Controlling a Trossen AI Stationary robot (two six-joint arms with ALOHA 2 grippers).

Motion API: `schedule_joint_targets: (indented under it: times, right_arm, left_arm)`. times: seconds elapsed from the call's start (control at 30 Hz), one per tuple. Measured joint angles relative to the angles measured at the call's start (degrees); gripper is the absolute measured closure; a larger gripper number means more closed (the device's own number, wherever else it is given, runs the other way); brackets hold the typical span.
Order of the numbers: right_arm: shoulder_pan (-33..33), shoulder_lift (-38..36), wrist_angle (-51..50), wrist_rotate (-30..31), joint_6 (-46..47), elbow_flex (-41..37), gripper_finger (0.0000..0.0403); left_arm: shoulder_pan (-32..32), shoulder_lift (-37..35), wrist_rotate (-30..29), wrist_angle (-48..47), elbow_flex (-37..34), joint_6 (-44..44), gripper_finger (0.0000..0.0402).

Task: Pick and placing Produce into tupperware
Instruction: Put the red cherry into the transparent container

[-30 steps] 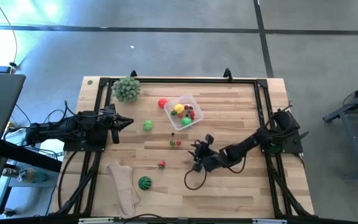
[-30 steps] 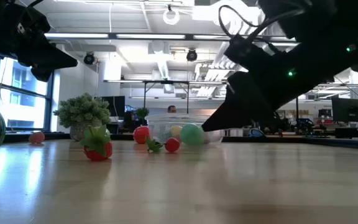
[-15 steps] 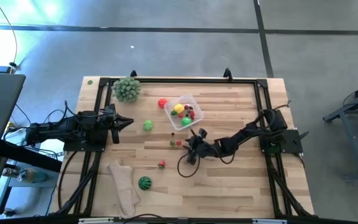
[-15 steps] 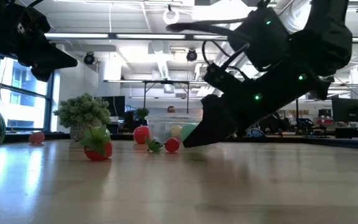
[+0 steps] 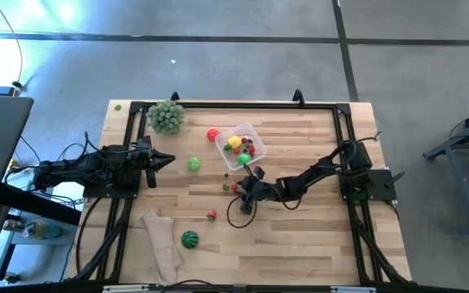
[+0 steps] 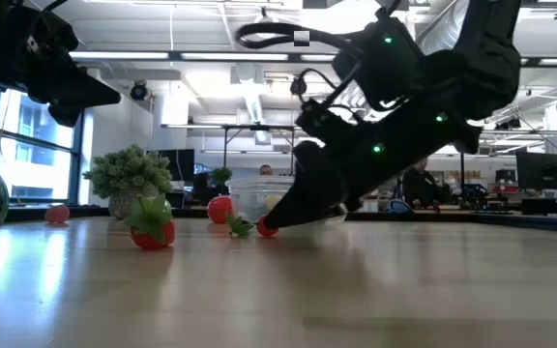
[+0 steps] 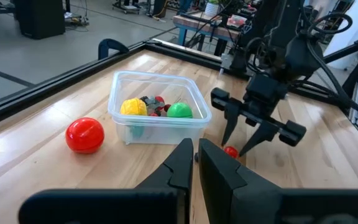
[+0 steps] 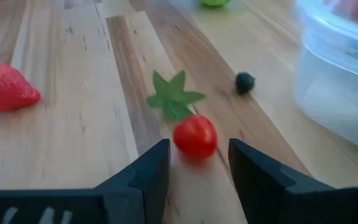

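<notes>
While the left gripper (image 5: 168, 159) sits pinched together at the table's left edge, the right gripper (image 8: 197, 163) has its fingers spread just short of a small red tomato (image 8: 195, 137), near the tupperware (image 7: 158, 107). Looks like the reach-in step: next it must straddle the tomato and close. A loose green leaf cap (image 8: 175, 97) touches the tomato, a dark berry (image 8: 245, 82) lies nearby; either could probably get nudged.

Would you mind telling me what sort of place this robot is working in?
Most likely a robotics lab in an open-plan office or workshop: a black-framed wooden table on a concrete floor, exposed ceiling ducts and strip lights, and desks with monitors behind.
</notes>
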Motion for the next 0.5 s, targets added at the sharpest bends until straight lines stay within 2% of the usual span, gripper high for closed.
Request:
schedule_joint_targets:
  times: [0.23,0.5]
  right_arm:
    - [0.02,2.86,-4.17,0.87,-1.28,4.49,0.0229]
    - [-0.11,3.56,-4.58,0.78,-1.49,5.50,0.0229]
  left_arm:
    - [0.00,0.00,0.00,0.01,0.01,0.00,0.0385]
    - [-0.01,-0.02,0.00,0.01,0.01,0.00,0.0385]
